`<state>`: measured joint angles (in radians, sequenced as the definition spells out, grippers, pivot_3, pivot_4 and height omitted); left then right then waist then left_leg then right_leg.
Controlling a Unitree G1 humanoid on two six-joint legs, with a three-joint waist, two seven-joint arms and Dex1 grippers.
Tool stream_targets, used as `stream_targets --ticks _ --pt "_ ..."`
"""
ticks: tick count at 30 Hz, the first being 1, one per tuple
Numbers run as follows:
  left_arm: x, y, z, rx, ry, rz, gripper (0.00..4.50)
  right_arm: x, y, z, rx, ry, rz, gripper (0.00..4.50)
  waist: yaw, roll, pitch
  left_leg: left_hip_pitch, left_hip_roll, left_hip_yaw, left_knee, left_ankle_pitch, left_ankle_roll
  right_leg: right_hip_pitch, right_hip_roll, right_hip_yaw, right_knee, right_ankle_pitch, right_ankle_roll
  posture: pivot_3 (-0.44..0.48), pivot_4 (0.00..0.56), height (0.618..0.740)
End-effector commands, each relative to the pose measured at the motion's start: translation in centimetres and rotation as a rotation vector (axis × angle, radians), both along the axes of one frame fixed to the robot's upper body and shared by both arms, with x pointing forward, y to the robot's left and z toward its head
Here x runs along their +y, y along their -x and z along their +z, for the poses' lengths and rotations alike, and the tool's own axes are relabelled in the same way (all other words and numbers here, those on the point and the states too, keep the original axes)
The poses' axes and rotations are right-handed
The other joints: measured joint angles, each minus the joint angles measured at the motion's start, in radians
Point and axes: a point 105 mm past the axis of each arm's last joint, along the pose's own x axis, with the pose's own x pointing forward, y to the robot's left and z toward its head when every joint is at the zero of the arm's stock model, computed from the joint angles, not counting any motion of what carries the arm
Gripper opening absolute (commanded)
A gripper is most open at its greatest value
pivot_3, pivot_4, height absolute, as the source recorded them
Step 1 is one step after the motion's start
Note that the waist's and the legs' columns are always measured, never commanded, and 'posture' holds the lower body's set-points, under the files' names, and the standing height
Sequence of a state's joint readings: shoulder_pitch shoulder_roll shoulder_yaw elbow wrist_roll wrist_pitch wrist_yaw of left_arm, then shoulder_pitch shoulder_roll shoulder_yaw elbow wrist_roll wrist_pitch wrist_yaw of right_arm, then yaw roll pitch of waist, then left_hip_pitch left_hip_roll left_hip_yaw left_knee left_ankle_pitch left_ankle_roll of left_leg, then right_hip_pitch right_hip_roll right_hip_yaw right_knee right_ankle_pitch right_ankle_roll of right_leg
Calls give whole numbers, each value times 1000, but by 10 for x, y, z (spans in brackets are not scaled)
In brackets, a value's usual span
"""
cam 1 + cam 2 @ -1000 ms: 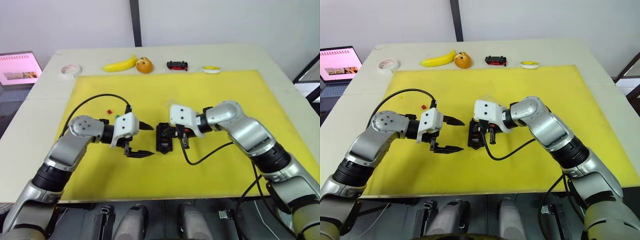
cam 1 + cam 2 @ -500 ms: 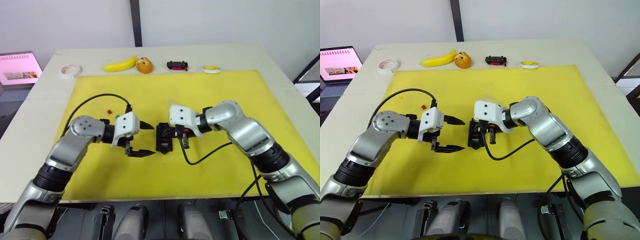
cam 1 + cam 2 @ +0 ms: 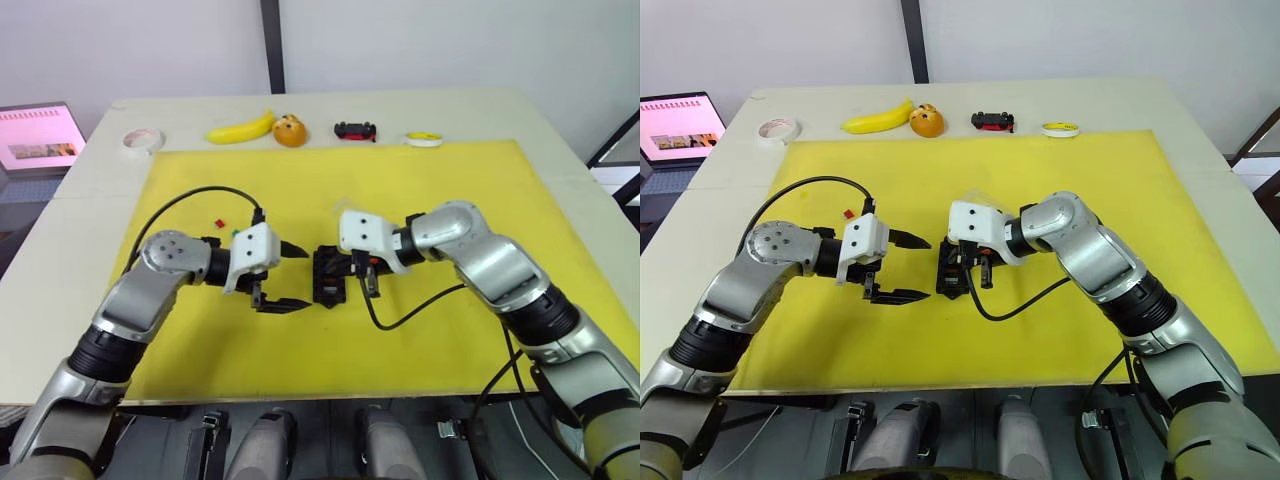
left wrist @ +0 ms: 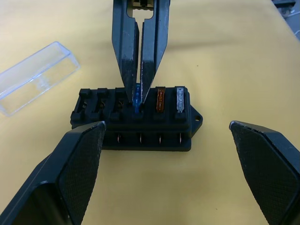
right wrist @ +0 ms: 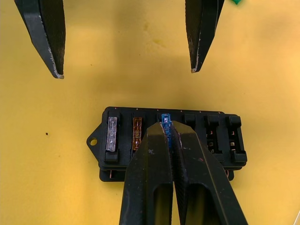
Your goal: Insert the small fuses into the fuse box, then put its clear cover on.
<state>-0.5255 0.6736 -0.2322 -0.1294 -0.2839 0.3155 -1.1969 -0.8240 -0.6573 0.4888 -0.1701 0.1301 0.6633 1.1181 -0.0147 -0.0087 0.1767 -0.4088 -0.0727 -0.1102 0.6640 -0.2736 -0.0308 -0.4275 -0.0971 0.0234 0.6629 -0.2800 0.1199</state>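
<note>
On the yellow mat (image 3: 450, 190), right jaws pinch a blue fuse (image 5: 164, 118); left jaws gape.

Lab: yellow mat (image 3: 400, 180) on table (image 3: 560, 150), laptop (image 3: 38, 135) alongside.

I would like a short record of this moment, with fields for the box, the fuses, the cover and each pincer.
fuse box: black, on the yellow mat, between the two pincers
fuses in box: grey, orange-brown, side by side at one end
blue fuse: held at the next slot
right pincer: shut on the blue fuse
left pincer: open, empty, beside the box
clear cover: off, lying on the mat
loose fuses: red, green
</note>
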Motion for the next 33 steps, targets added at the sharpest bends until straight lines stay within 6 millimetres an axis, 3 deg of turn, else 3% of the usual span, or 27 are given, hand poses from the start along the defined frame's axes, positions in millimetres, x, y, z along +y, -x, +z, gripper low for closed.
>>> stream_targets --ticks 1,3,8,14,21,24,29,30,33 --pt "-1 -1 12 -53 8 -8 4489 -1 1 6 -8 -20 4 328 0 0 0 0 0 0 0 0 0 0 0 0 0 0 0 0 150 740" --pt "-1 -2 12 -53 7 -6 4500 0 2 12 -3 -42 4 978 0 0 0 0 0 0 0 0 0 0 0 0 0 0 0 0 150 740" --pt "0 -2 11 -52 6 -3 4500 -1 2 30 -17 -90 -8 3469 0 0 0 0 0 0 0 0 0 0 0 0 0 0 0 0 150 740" --pt "0 -1 11 -50 7 -7 4500 -6 2 42 -5 -164 -33 3469 0 0 0 0 0 0 0 0 0 0 0 0 0 0 0 0 150 740" --pt "-1 1 11 -47 8 -21 4500 -7 11 35 -3 -359 -12 3469 1 -1 -1 0 0 0 0 0 0 0 0 0 0 0 0 0 150 740" --pt "-1 2 10 -46 6 -26 4500 -7 19 26 -18 -413 7 2668 1 -1 -1 0 0 0 0 0 0 0 0 0 1 0 0 0 150 740" --pt "-2 2 10 -45 7 -31 4500 -8 21 13 -51 -430 3 244 -1 -1 -1 0 0 0 1 0 0 0 0 0 1 0 0 0 150 740" --pt "-2 2 10 -45 7 -32 4500 -8 21 12 -55 -430 1 32 0 -1 -1 0 0 0 1 0 0 0 0 0 1 0 0 0 150 740" --pt "-2 2 10 -45 7 -34 4500 -8 20 7 -65 -425 -4 32 0 -1 -1 0 0 0 1 0 0 0 0 0 1 0 0 0 150 740"
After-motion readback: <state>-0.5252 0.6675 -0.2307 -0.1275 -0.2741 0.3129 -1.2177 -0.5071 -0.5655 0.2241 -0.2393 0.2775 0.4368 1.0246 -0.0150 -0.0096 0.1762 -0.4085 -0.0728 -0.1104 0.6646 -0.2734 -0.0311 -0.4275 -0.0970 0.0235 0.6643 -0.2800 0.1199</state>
